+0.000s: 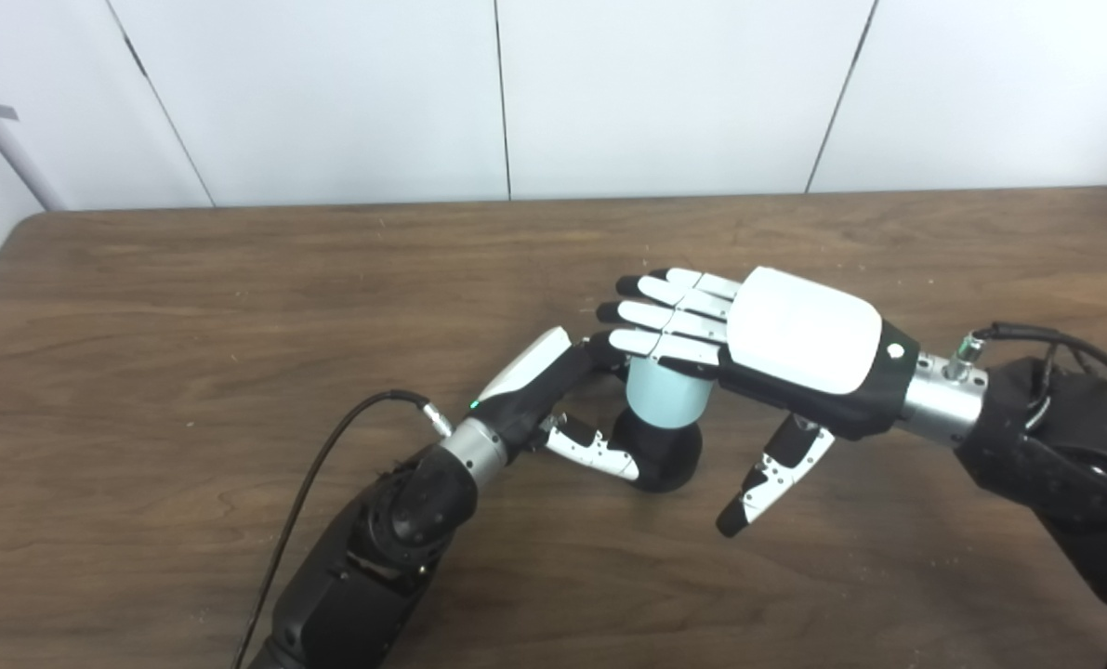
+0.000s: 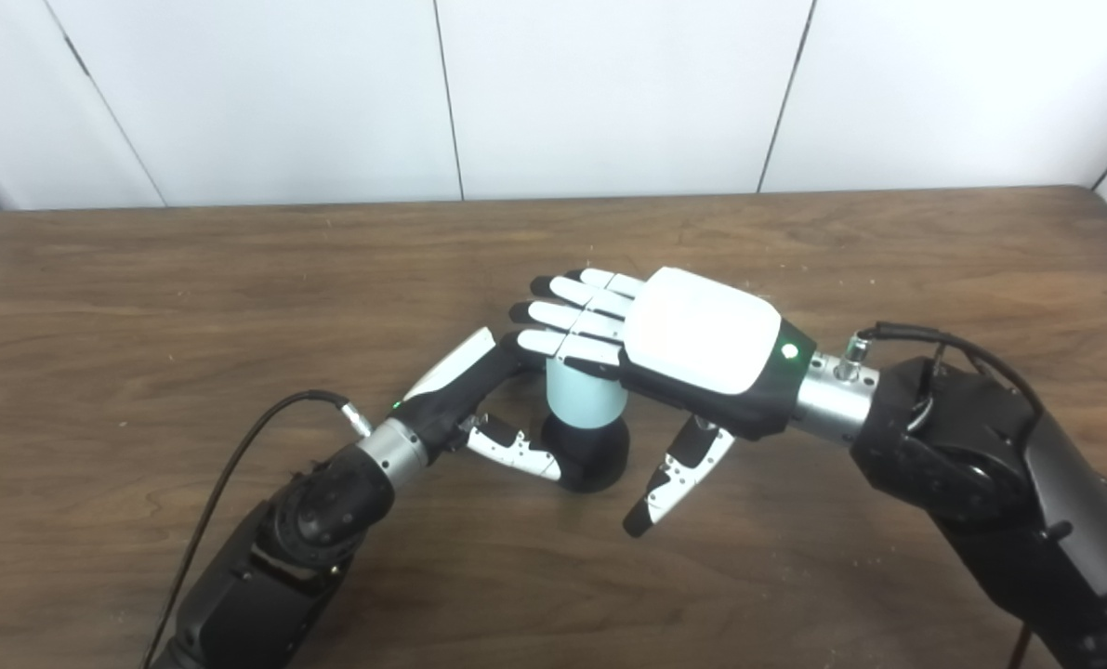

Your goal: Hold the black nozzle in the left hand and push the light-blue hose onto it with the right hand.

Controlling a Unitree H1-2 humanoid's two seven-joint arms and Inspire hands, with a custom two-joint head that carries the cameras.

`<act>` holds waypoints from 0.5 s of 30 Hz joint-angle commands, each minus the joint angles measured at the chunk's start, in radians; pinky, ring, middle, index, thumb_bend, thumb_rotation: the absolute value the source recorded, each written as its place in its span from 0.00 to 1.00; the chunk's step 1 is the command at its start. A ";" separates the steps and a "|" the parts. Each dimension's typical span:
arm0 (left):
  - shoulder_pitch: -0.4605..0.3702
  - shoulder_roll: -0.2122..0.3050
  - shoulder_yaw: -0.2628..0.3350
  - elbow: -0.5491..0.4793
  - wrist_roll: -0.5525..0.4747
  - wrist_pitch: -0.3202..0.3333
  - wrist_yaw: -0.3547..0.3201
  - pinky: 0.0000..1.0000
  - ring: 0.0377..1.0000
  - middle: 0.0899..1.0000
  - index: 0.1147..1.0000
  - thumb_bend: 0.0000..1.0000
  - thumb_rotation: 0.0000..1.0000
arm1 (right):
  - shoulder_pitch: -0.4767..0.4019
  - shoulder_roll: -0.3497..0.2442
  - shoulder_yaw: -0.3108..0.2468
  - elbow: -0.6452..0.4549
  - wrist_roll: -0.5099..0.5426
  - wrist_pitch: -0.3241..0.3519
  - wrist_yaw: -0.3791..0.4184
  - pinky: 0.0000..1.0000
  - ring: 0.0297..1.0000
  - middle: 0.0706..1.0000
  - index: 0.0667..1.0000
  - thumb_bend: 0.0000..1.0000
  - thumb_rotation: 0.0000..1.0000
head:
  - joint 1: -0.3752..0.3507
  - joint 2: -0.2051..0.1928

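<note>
The black nozzle (image 1: 669, 455) stands upright near the middle of the table. My left hand (image 1: 536, 383) is shut on it, with the thumb curled round its front and the fingers behind. The short light-blue hose (image 1: 665, 398) sits upright on top of the nozzle. My right hand (image 1: 799, 333) lies flat, palm down, over the hose's top end. Its fingers are stretched out to the left and its thumb hangs free to the right of the nozzle. The top of the hose is hidden under the right hand's fingers (image 2: 572, 321).
The brown wooden table (image 1: 191, 297) carries nothing else. A black cable (image 1: 321, 465) loops from my left wrist over the table. White wall panels (image 1: 665, 93) stand behind the far edge.
</note>
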State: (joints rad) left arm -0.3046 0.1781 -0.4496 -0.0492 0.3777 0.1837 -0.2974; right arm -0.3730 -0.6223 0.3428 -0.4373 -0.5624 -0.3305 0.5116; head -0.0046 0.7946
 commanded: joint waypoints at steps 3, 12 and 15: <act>-0.001 0.021 -0.007 0.033 0.031 0.020 -0.022 0.91 0.73 0.58 0.41 0.51 0.08 | 0.032 -0.027 0.067 0.025 -0.014 -0.010 0.105 0.95 0.99 0.97 0.93 0.75 0.53 | 0.001 0.002; 0.000 0.021 -0.003 0.028 0.022 0.028 -0.027 0.91 0.74 0.58 0.42 0.51 0.08 | 0.033 -0.034 0.084 0.028 -0.030 -0.009 0.110 0.95 0.99 0.97 0.94 0.74 0.53 | 0.003 0.002; 0.000 0.020 -0.003 0.023 0.028 0.042 -0.028 0.90 0.74 0.59 0.42 0.51 0.08 | 0.031 -0.035 0.091 0.029 -0.033 -0.005 0.110 0.95 0.99 0.97 0.94 0.74 0.53 | 0.003 0.002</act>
State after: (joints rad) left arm -0.3051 0.1786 -0.4469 -0.0491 0.3725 0.1843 -0.2982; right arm -0.3788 -0.6393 0.3724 -0.4339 -0.5806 -0.3234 0.5192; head -0.0015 0.7961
